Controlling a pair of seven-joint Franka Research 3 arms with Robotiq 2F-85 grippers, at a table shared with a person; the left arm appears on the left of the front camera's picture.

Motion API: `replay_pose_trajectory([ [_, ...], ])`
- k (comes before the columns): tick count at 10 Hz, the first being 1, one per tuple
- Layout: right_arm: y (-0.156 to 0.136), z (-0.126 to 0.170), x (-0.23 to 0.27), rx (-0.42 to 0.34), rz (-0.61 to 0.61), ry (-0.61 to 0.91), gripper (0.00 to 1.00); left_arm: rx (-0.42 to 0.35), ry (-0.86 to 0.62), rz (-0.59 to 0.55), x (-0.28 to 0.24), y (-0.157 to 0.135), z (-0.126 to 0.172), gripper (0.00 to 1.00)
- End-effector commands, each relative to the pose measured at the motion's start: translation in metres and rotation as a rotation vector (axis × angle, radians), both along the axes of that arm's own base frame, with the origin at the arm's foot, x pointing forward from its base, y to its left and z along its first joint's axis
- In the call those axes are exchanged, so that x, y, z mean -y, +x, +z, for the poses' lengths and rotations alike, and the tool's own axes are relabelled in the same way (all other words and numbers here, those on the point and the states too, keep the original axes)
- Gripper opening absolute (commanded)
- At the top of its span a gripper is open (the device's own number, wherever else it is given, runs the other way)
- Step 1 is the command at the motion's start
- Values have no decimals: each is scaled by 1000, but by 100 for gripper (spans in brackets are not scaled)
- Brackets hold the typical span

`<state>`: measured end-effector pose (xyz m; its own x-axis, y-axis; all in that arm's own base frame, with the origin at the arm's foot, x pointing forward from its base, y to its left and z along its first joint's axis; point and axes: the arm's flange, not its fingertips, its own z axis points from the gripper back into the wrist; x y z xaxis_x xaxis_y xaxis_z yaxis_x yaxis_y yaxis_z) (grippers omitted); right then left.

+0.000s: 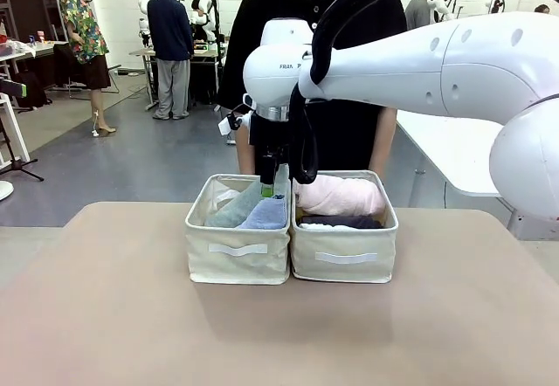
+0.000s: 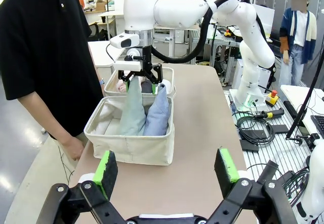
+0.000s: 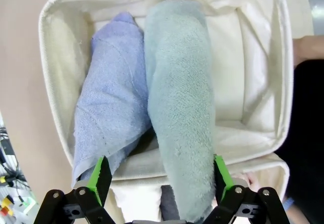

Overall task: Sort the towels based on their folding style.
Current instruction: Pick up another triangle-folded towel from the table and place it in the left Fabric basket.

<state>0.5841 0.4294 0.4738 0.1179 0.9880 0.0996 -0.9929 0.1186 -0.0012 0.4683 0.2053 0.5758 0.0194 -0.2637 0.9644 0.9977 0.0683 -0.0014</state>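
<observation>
with its fingers spread open around the tip of the grey-green towel [image 3: 179, 112] leaning beside the light blue towel [image 3: 111, 102] in the left bin [image 1: 236, 255] at frame centre, the right hand [image 3: 158, 176] could snag the tip in rising and tip the cone over.

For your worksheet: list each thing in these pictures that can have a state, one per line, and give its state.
Grey-green cone-folded terry towel: leaning in left cream fabric bin, between right gripper fingers.
Light blue cone-folded towel: in same bin, beside it.
Pink rolled towel: topping right cream bin.
Right gripper: open.
Left gripper: open, empty.
</observation>
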Motion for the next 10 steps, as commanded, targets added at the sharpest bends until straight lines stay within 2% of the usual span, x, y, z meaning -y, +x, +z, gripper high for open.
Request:
replay_pose_trajectory([
  [1,-6,12,6,0,-16,3,100,7,10,-10,0,-3,0,100],
  [5,-12,25,8,-5,-52,-26,100,7,10,-10,0,-3,0,100],
  [6,-25,53,13,-15,-117,-73,100,7,10,-10,0,-3,0,100],
  [7,-56,104,30,0,-172,-86,100,7,10,-10,0,-3,0,100],
  [9,-122,186,86,74,-253,-107,100,7,10,-10,0,-3,0,100],
  [10,-153,213,121,104,-305,-99,100,7,10,-10,0,-3,0,100],
])
